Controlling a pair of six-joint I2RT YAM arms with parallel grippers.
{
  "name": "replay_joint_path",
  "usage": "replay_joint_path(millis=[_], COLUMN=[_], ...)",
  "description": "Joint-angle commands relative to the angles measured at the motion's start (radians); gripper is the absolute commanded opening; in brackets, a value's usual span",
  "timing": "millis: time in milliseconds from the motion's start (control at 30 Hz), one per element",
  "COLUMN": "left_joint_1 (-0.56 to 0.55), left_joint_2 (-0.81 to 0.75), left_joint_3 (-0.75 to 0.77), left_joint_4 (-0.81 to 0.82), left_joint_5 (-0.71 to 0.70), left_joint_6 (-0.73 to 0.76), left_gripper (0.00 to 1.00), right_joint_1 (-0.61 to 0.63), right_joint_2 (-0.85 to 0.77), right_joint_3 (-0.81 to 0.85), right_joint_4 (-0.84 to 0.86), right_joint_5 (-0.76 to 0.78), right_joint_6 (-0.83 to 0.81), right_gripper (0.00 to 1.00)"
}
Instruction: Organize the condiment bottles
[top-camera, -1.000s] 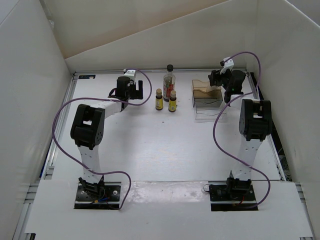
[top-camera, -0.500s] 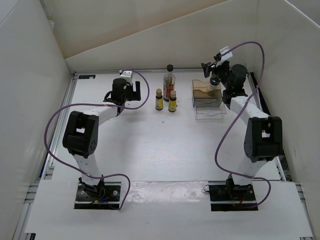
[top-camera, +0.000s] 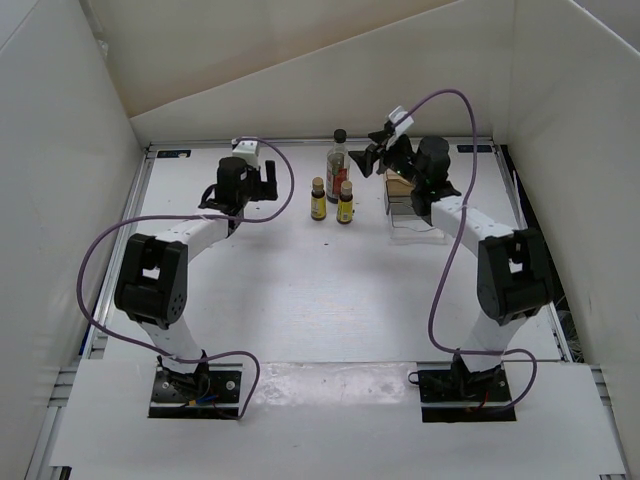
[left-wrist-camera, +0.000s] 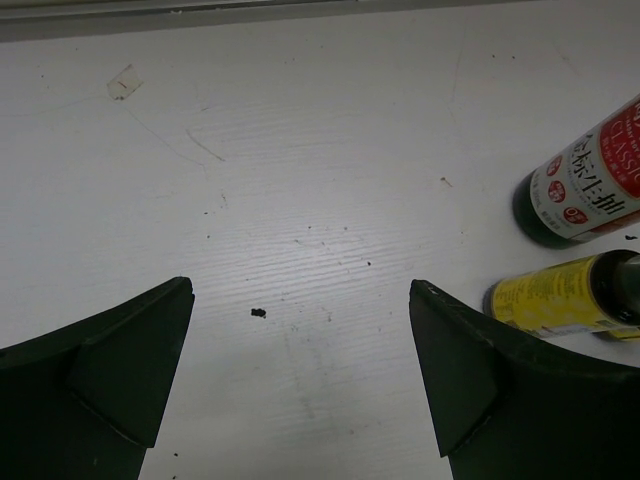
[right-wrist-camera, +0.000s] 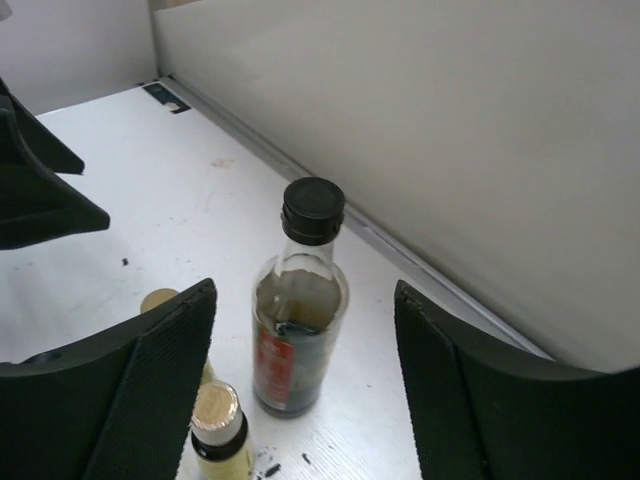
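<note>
Left end effector (left-wrist-camera: 300, 330) at 11 o'clock, fingers apart, empty | small yellow-labelled brown-capped bottles (top-camera: 318, 199) and tall clear black-capped glass bottle (top-camera: 339, 165) clustered at 12 | right end effector (right-wrist-camera: 305, 295) spread wide, framing the tall one; risk: a finger clips the small pair, toppling them | scuffed white counter (top-camera: 300, 290), white walls (top-camera: 60, 200) close.

Fig. | tall bottle (top-camera: 339, 165): we see clear glass, black cap, red label, dark contents, upright near the far edge of the desk (top-camera: 300, 290) | left small bottle (top-camera: 318, 198), right small bottle (top-camera: 345, 201): yellow labels, brown caps, upright, side by side just before it
</note>
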Motion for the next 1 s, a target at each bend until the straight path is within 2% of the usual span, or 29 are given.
replay_joint_path(millis=[0, 167, 467, 800, 967], left_joint_1=[0.016, 0.027, 0.056, 0.077, 0.084], left_joint_2=[-0.063, -0.052, -0.021, 0.006, 0.016], left_joint_3=[-0.012, -0.007, 0.008, 0.024, 0.031], left_joint_4=[0.019, 0.019, 0.022, 0.025, 0.022], left_joint_5=[-0.007, -0.002, 0.012, 0.022, 0.029], left_joint_6=[-0.015, -0.015, -0.027, -0.036, -0.036], left_gripper=[1.00, 1.00, 1.00, 1.00, 1.00], right_joint_1=[0.006, -0.004, 0.023, 0.035, 0.038], right_joint_2=[0.057, 0.158, 0.307, 0.385, 0.410], right_joint_3=[0.100, 0.219, 0.376, 0.477, 0.510], right_joint_4=[-0.009, -0.009, -0.044, -0.069, -0.078], right_joint_5=[-0.063, -0.106, -0.127, -0.139, -0.139], right_joint_6=[0.052, 0.154, 0.181, 0.201, 0.202], right_gripper=[0.76, 0.79, 0.79, 0.79, 0.72])
